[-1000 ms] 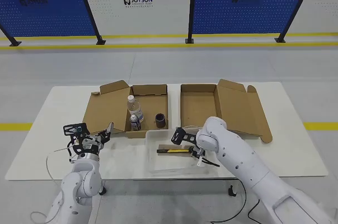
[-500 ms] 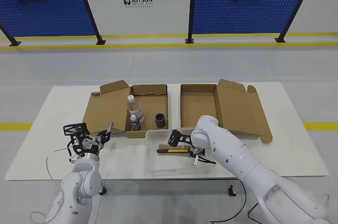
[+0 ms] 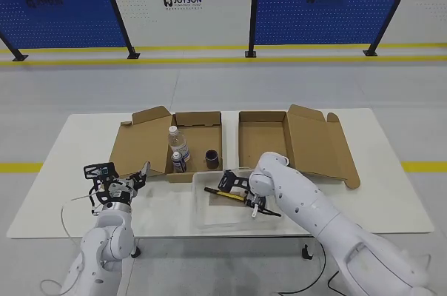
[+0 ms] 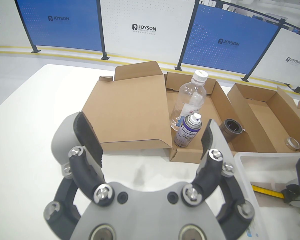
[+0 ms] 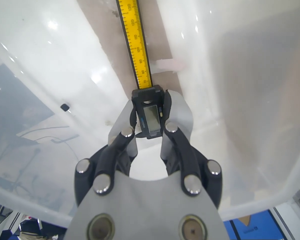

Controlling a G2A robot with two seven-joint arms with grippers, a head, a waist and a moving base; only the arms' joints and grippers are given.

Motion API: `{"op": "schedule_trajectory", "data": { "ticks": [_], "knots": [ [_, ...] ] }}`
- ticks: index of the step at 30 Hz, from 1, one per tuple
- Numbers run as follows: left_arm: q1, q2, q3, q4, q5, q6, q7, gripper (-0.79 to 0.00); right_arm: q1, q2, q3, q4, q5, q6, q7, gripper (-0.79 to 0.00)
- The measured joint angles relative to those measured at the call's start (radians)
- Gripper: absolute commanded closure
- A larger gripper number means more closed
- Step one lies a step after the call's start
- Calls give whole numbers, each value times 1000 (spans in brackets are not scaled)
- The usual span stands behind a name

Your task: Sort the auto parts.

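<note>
Item under handling: a digital caliper [image 5: 137, 58] with a long yellow graduated beam and a black plastic display head. It lies inside the translucent white plastic bin [image 3: 197, 203], which sits at the middle of the table's near edge. The right gripper [image 5: 150, 106] is clamped on the display head, one pad on each side, and the beam runs away from it toward the bin's left wall.

Step in hand, as judged: gripping the caliper to lift it out of the bin for a box.
- The grip sits at one end, so the beam's weight hangs forward. A straight vertical lift is advised until the whole beam clears the rim.
- The head is smooth moulded plastic, so a slow, level carry should limit pivoting in the pads.
- Which box it belongs in cannot be told from the contents alone.

The bin walls are glossy and cloudy. The white table [image 3: 53, 200] is matt.

The left gripper [image 4: 147, 123] hovers over the near-left part of the table with its dark ribbed pads wide apart and nothing in them.

Behind the bin stand two open corrugated cardboard boxes:
- The left box [image 4: 130, 108] holds an upright clear plastic bottle [image 4: 190, 98], a small blue-labelled spray can [image 4: 188, 131] and a black cylindrical sleeve [image 4: 231, 128].
- The right box [image 4: 262, 111] holds a small silver metal ring [image 4: 292, 144] in its near corner.
</note>
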Motion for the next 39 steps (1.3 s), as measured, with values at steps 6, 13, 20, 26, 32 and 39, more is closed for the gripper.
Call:
{"op": "schedule_trajectory", "data": {
  "ticks": [6,13,20,26,32,39],
  "knots": [
    [0,0,0,0,0,0,0,-785,-13,5,12,-26,3,10,8,0],
    [0,0,0,0,0,0,0,-785,-32,10,24,-50,15,27,19,-52],
    [0,0,0,0,0,0,0,-785,-43,12,33,-69,22,52,29,-252],
    [0,0,0,0,0,0,0,-785,-49,9,35,-57,30,61,20,-296],
    [0,0,0,0,0,0,0,-785,-48,3,28,-32,32,58,12,-302],
    [0,0,0,0,0,0,0,-785,-36,-5,25,4,42,48,9,-271]
  ]
}}
